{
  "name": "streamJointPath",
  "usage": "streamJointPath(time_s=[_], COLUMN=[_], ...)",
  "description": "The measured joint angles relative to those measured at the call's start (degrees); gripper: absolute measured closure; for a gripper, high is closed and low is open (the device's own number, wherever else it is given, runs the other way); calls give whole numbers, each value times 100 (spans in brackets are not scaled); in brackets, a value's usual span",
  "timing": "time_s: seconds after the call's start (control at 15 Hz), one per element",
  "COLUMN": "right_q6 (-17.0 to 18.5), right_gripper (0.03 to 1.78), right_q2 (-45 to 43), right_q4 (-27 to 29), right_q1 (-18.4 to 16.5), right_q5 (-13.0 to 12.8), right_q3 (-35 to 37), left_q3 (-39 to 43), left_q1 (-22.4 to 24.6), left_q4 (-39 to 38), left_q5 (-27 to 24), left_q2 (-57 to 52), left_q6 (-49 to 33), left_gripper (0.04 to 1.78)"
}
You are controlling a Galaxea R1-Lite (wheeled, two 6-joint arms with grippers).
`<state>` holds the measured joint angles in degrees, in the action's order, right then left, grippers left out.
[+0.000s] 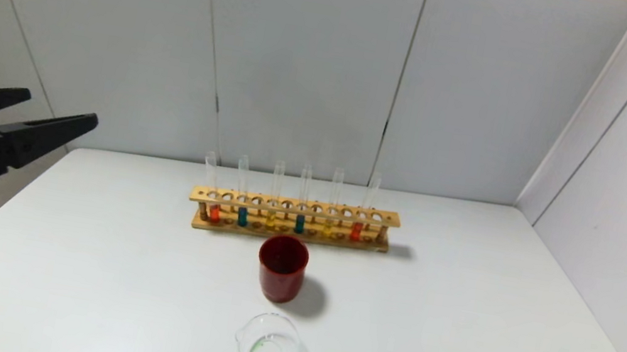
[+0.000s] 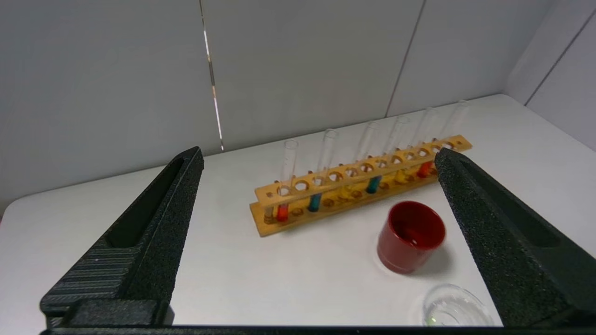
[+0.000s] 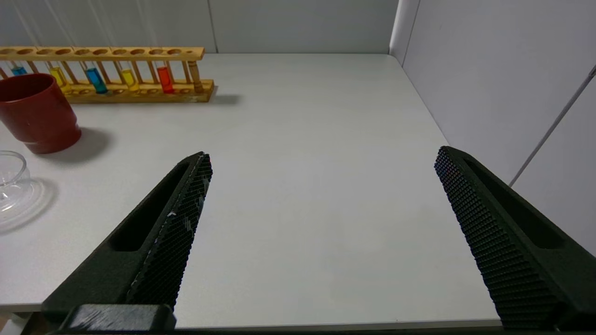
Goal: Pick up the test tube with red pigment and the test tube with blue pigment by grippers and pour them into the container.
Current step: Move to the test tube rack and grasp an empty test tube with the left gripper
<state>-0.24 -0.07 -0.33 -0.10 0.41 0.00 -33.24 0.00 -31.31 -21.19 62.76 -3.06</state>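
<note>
White desk [image 1: 454, 327] carries a wooden rack [image 1: 293, 218] at 12 o'clock, six upright tubes in it. Reading from the robot's left: red, blue, yellow, blue, yellow, red. Test tube with red pigment [image 1: 214, 210] stands at the rack's 9 o'clock end, test tube with blue pigment [image 1: 242, 215] just beside it; a second blue tube [image 1: 299, 223] sits mid-rack and a second red tube [image 1: 356, 230] near the 3 o'clock end. Opaque dark red cup [image 1: 281, 267] stands just in front of the rack's middle, apart from it. Container [image 1: 267, 347], a clear glass beaker with a pouring lip, sits at 6 o'clock from the cup; faint green markings on its wall, too small to read. No other writing or brand is legible. Left end effector [image 1: 45, 121] hangs at 9 o'clock off the desk's edge, fingers spread wide, holding nothing. Right end effector [image 3: 321, 167] shows only in the right wrist view, spread wide over bare desk at 3 o'clock of the rack, holding nothing. Left wrist view frames most of the rack between the fingers.
</note>
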Motion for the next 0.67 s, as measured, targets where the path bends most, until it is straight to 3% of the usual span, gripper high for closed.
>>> streamJointPath(time_s=[0.27,0.67], right_q6=[2,0], right_gripper=[6,6], right_q2=[0,0], right_q4=[2,2], right_q1=[0,0], right_q5=[0,0], right_q3=[0,0], left_q3=[-29,-151], left_q1=[44,49], left_q4=[-1089,-2078], left_q5=[-63,-105], left_q2=[1293,2630], left_q6=[39,130], left_gripper=[7,7])
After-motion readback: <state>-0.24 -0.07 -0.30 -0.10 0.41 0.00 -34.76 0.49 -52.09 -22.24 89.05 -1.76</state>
